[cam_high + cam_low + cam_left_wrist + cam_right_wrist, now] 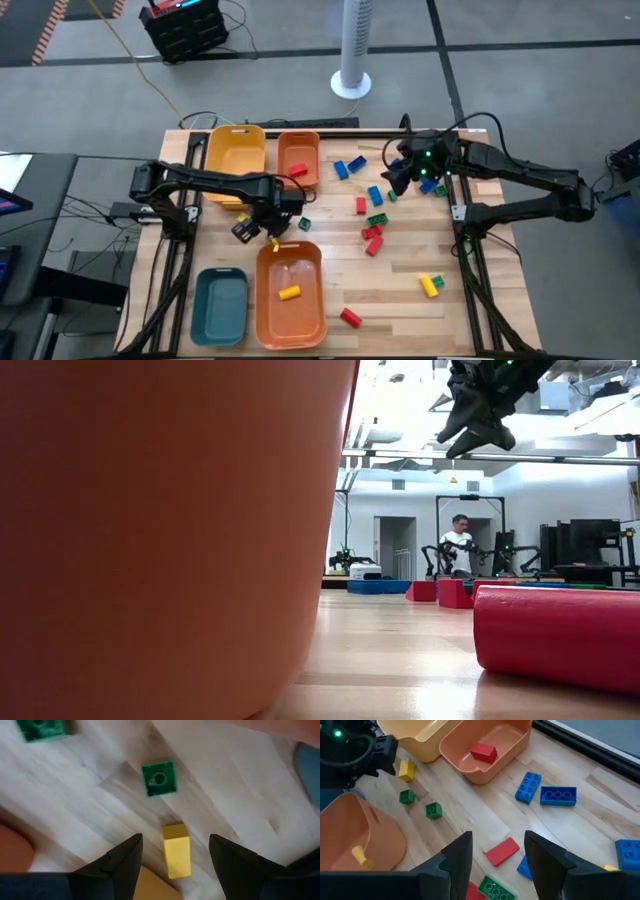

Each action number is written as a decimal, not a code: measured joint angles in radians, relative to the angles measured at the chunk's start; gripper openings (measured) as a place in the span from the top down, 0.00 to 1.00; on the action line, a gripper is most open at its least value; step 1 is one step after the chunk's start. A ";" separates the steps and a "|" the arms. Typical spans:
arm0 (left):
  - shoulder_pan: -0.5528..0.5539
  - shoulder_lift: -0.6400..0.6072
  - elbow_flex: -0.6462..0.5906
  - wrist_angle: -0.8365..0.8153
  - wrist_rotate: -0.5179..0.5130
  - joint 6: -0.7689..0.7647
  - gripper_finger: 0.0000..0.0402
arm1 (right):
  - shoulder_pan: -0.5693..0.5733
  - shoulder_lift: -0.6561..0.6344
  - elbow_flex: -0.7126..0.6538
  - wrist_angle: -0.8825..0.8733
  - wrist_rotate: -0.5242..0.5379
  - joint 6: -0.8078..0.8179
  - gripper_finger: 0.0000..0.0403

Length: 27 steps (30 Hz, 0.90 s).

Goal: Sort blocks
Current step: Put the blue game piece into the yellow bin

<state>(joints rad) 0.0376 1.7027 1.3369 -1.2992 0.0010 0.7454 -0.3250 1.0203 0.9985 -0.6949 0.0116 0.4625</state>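
So the blocks were still mostly loose on the wooden tabletop. The main scatter of blue, red and green ones sat right of centre toward the far side, a yellow-and-green pair and a lone red one lay nearer. A few were already sorted: a red block in the small orange bin at the far side, a yellow one in the big orange bin at the near side.

The left tool hung just above a yellow block lying on the wood right by the near rim of the yellow bin. Its fingers stood open on either side of the block, not touching it as far as I could see. The right tool hovered over the far-right scatter, fingers apart, nothing in them.

Handling-wise I'd guess these are hard, light plastic, rigid and a bit slick, so they could skid or twist if pinched off-centre. The best bet looked like squeezing the two long flat sides, not the studded top.

Hard to read: the low camera was about half blocked by an orange bin wall, with a red block filling its right corner. The teal bin and yellow bin looked empty, but the left arm covered part of the yellow one. A person stood far off in the room behind.
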 joint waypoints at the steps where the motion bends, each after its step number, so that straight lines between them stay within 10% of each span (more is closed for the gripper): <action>1: 0.007 0.000 0.000 0.002 0.001 -0.004 0.44 | 0.003 0.000 0.000 0.000 0.000 0.000 0.52; 27: 0.114 -0.001 -0.019 0.361 0.065 -0.082 0.48 | 0.061 0.000 0.000 0.001 0.018 0.043 0.52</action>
<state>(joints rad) 0.1513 1.7020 1.3174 -0.9383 0.0661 0.6638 -0.2638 1.0206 0.9985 -0.6942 0.0299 0.5053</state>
